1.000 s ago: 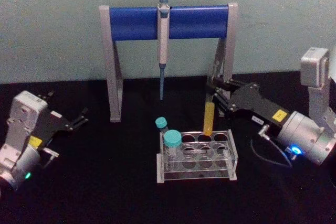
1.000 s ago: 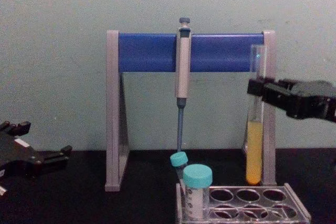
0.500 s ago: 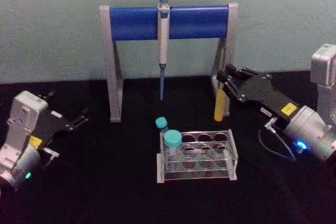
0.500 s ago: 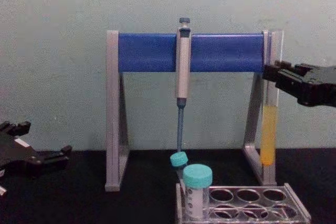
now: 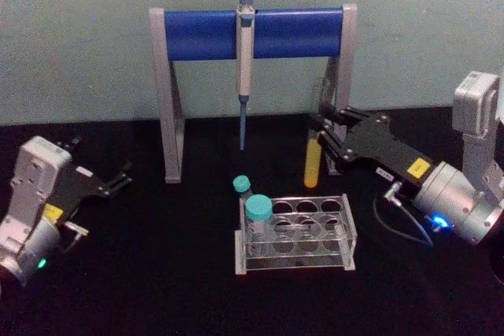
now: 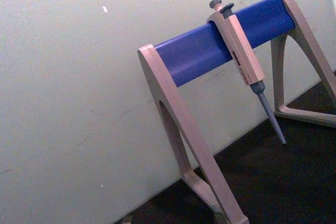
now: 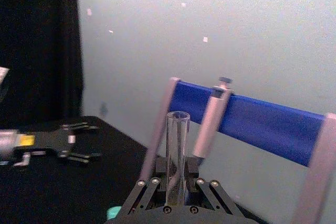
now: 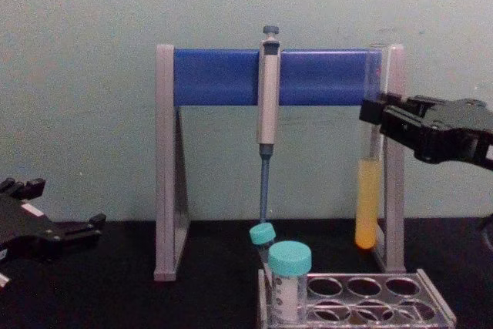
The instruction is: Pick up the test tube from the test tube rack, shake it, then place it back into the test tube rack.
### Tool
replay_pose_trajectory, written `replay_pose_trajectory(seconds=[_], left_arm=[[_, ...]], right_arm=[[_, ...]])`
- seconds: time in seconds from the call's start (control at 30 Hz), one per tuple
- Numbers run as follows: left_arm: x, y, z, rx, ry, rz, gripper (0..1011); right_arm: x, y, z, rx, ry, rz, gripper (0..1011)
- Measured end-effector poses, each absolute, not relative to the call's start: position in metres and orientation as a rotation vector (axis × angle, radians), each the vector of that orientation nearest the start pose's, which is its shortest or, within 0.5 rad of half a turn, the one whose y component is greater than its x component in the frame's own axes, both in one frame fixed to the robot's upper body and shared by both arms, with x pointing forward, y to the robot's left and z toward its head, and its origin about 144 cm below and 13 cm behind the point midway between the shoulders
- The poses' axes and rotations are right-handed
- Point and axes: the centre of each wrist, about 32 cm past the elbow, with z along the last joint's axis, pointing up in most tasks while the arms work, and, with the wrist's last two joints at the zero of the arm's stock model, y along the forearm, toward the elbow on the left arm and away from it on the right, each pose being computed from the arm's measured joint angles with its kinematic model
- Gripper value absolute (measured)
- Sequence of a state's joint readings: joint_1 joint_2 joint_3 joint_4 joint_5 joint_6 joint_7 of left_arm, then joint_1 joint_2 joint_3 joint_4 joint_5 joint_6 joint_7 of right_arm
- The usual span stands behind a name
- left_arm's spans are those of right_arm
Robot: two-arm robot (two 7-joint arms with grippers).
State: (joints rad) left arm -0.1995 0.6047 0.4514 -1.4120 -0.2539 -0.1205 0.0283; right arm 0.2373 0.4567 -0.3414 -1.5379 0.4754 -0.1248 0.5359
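You see the right tool (image 5: 319,133) closed on the upper part of the test tube (image 5: 313,166). It holds the tube upright in the air, just behind the test tube rack (image 5: 349,226). The left tool (image 5: 102,156) is open, low over the table (image 5: 157,273), well apart.

Head view: high, facing forward and down; pipette stand (image 5: 205,33) at 12 o'clock, test tube rack (image 5: 350,230) just below centre. Chest view: low, level across the table (image 8: 115,298), nearer; rack cut off at 6 o'clock. Both share stand, pipette (image 5: 245,53) and rack. Left wrist view: low, tilted, facing the stand. Right wrist view: looks along right gripper (image 7: 177,184) and test tube (image 7: 177,150) toward the stand, left gripper (image 7: 97,141) farther off.
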Motion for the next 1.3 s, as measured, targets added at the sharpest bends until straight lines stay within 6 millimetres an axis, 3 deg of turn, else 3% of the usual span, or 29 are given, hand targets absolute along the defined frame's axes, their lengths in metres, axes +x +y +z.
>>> replay_pose_trajectory(seconds=[0.3,0.5,0.87,1.07,1.3], left_arm=[[0.489,0.310,1.140,0.304,-0.285,1.248,1001],[0.489,0.310,1.140,0.304,-0.285,1.248,1001],[0.489,0.310,1.140,0.304,-0.285,1.248,1001],[0.489,0.310,1.140,0.304,-0.285,1.248,1001],[0.489,0.310,1.140,0.304,-0.285,1.248,1001]], right_arm=[[0.506,-0.275,1.198,0.107,-0.134,-0.614,229],[0.493,-0.290,1.201,0.086,-0.120,-0.573,228],[0.470,-0.318,1.211,0.003,-0.148,-0.737,229],[0.472,-0.315,1.214,0.000,-0.169,-0.823,229],[0.486,-0.297,1.210,0.045,-0.168,-0.880,228]])
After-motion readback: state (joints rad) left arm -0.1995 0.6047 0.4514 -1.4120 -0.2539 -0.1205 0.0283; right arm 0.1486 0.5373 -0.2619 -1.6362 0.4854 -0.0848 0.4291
